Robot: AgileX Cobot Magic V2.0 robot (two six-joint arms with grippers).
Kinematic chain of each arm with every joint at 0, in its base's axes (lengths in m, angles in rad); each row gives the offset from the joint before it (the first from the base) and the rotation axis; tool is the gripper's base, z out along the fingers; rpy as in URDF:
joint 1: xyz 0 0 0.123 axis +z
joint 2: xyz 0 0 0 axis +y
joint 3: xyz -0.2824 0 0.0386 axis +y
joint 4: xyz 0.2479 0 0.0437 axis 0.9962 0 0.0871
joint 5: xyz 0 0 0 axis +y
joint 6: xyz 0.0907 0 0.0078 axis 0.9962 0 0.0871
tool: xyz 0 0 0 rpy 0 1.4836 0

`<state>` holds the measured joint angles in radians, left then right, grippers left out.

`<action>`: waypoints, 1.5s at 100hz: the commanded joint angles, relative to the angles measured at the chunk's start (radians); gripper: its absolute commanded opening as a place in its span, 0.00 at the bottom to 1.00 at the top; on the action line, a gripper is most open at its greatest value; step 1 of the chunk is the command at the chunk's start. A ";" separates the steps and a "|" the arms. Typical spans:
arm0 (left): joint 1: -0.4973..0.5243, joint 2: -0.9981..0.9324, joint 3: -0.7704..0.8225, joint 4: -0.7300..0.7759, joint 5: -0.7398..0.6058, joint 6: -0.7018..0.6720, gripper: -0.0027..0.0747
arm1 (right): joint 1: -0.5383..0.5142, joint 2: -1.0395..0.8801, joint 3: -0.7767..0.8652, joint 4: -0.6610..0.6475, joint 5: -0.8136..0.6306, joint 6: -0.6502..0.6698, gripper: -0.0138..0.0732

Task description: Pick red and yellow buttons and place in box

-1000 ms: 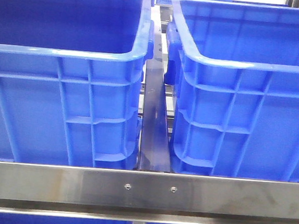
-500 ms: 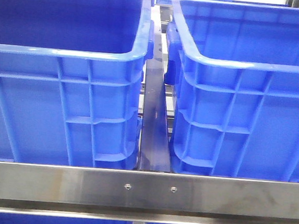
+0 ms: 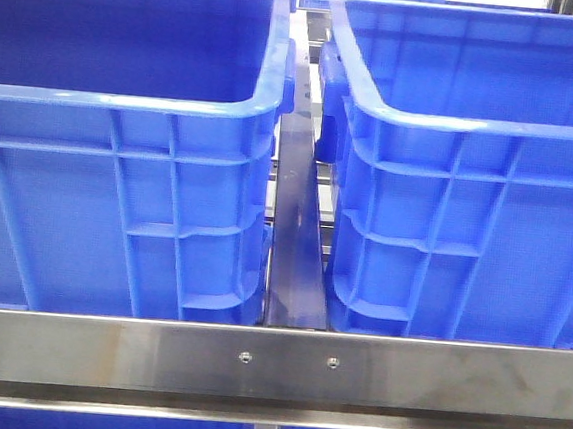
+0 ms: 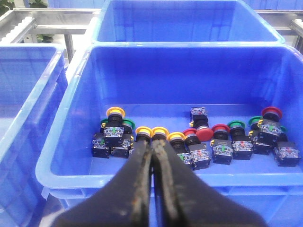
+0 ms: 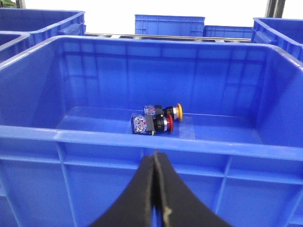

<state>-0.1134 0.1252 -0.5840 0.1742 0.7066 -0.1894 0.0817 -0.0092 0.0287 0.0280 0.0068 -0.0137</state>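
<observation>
Down in the left wrist view, the buttons lie in a loose row on the floor of a blue bin (image 4: 66,156). Three yellow buttons (image 4: 151,132) sit close together near the middle, and one more yellow button (image 4: 115,112) sits a little off to the side by a green button (image 4: 127,125). A red button (image 4: 204,134) with a big round cap lies near the middle, with another red button (image 4: 220,128) just beside it. One more red button (image 4: 271,112) sits at the far end of the row, next to two more green ones. Each button has a small black and clear block on its back. Tiny marks show on the blocks, but they are too small to read.

The left gripper (image 4: 152,156) hangs over the near rim of this bin, and its two dark fingers are pressed together with nothing between them.

The right wrist view shows the box (image 5: 142,142), another blue bin. Two buttons lie on its floor, touching each other: a red one (image 5: 166,123) in front and a yellow one (image 5: 176,111) just behind it. The right gripper (image 5: 155,163) is outside the near wall of the box, and its fingers are also pressed together and hold nothing.

Out in the front view, two big blue bins stand side by side, the left bin (image 3: 117,200) and the right bin (image 3: 466,230). A dark metal strip (image 3: 295,235) runs between them, and a shiny steel bar (image 3: 273,364) with two small screws crosses in front. No writing or labels can be read on any bin.
</observation>
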 commanded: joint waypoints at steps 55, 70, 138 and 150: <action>0.126 -0.094 0.206 -0.048 -0.417 -0.009 0.01 | 0.000 -0.023 -0.002 -0.012 -0.088 0.000 0.08; 0.162 -0.158 0.303 -0.032 -0.501 -0.009 0.01 | 0.000 -0.023 -0.002 -0.012 -0.088 0.000 0.08; 0.156 -0.162 0.592 0.000 -0.858 -0.009 0.01 | 0.000 -0.023 -0.002 -0.012 -0.088 0.000 0.08; 0.144 -0.162 0.592 0.000 -0.858 -0.009 0.01 | 0.000 -0.023 -0.002 -0.012 -0.088 0.000 0.08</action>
<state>0.0442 -0.0052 -0.0102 0.1766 -0.0702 -0.1894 0.0817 -0.0092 0.0287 0.0280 0.0000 -0.0137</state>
